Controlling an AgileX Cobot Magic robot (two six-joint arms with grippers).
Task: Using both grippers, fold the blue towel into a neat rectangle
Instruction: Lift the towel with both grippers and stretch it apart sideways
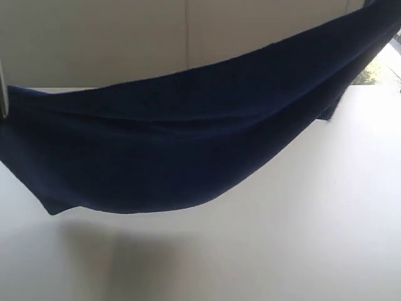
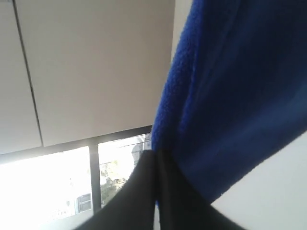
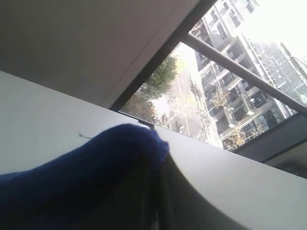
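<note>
White worktop (image 1: pixel 301 238) runs under everything, with a pale panelled wall (image 1: pixel 125 37) behind its far edge. Strung above it is the blue towel (image 1: pixel 188 144), pulled out lengthwise like a hammock. One end sits over the left edge of the worktop and the other climbs higher toward the far right corner. Its belly sags in the middle but hangs clear of the surface, and a soft shadow (image 1: pixel 125 263) lies on the worktop beneath it near the front edge. A loose flap dangles off the towel toward the far right corner.

Up close, the left pincer (image 2: pixel 155 158) has its dark fingers pressed together on an edge of the towel, and the fuzzy blue pile fans out from the tips. The right pincer (image 3: pixel 157 182) is likewise closed, pinching a bunched fold of towel that humps over its fingertips. Beyond both, a window (image 2: pixel 48 187) lets in bright daylight, with trees and tall buildings (image 3: pixel 249 72) outside.
</note>
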